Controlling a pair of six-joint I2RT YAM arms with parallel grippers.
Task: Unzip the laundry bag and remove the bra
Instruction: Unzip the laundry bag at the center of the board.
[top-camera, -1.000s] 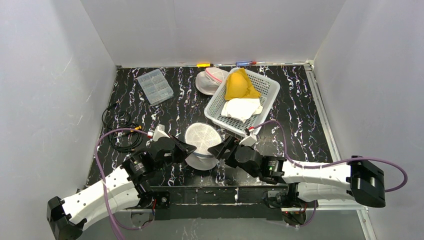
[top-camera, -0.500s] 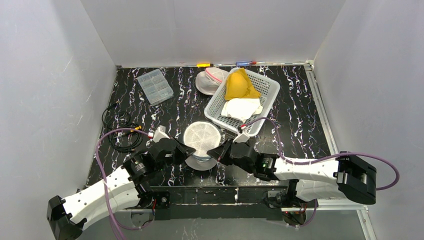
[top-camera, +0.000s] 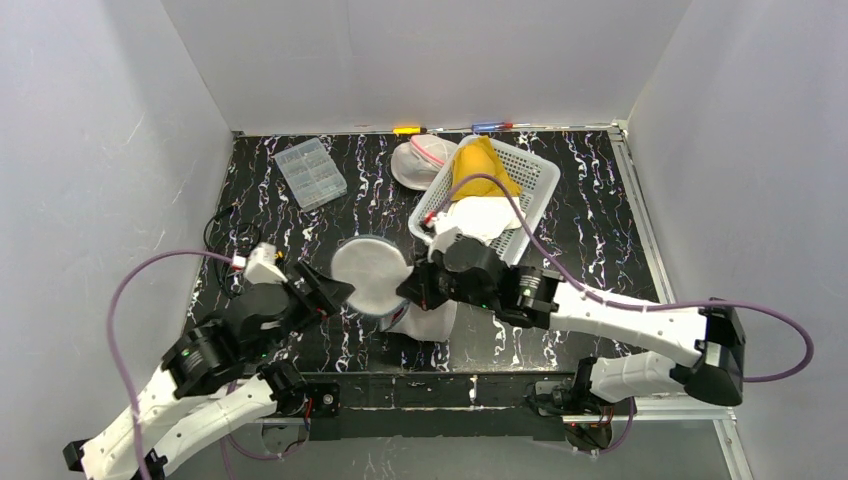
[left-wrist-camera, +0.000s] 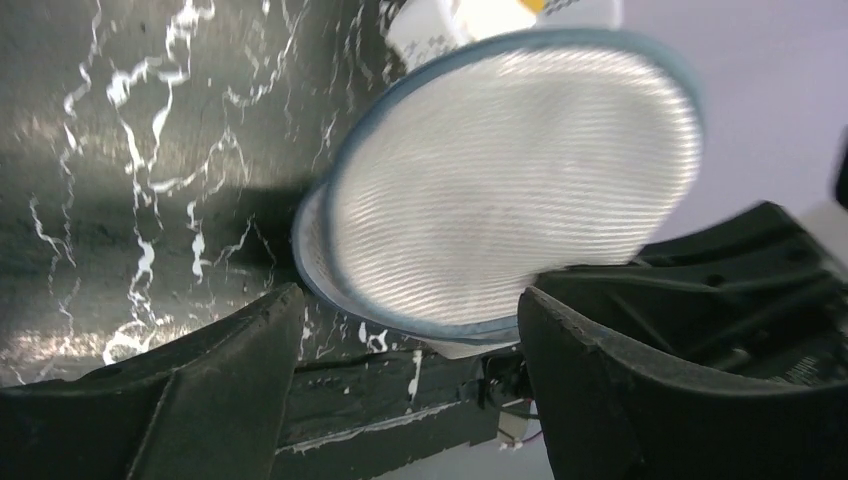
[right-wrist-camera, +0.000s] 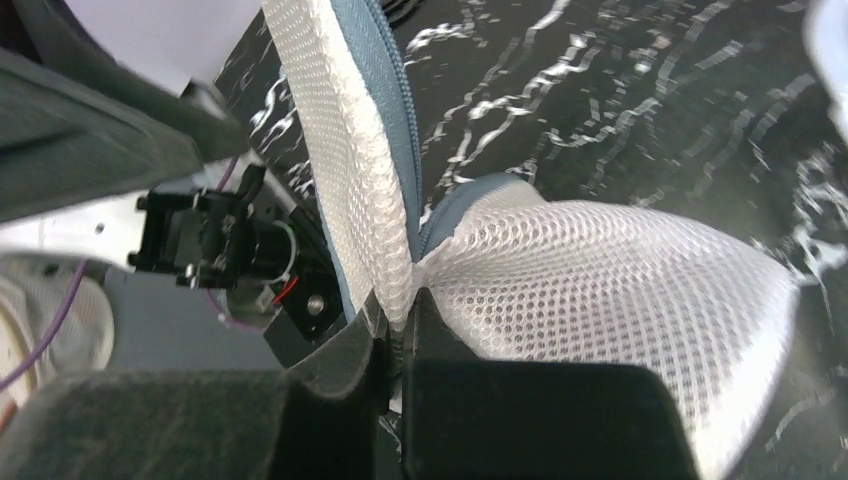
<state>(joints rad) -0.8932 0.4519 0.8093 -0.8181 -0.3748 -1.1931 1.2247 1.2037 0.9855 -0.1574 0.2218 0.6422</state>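
The right wrist view shows what the top view hides: the right gripper (right-wrist-camera: 400, 330) is pinched tight on the laundry bag (right-wrist-camera: 600, 290), right at its blue zipper edge. The left gripper (left-wrist-camera: 410, 310) is wide open and holds nothing, and the round mesh bag sits just past its fingers. A white basket (top-camera: 540, 180) with a yellow cloth (top-camera: 480, 170) sits close behind. A clear box (top-camera: 310, 172) and black cables (top-camera: 240, 265) lie to the left.
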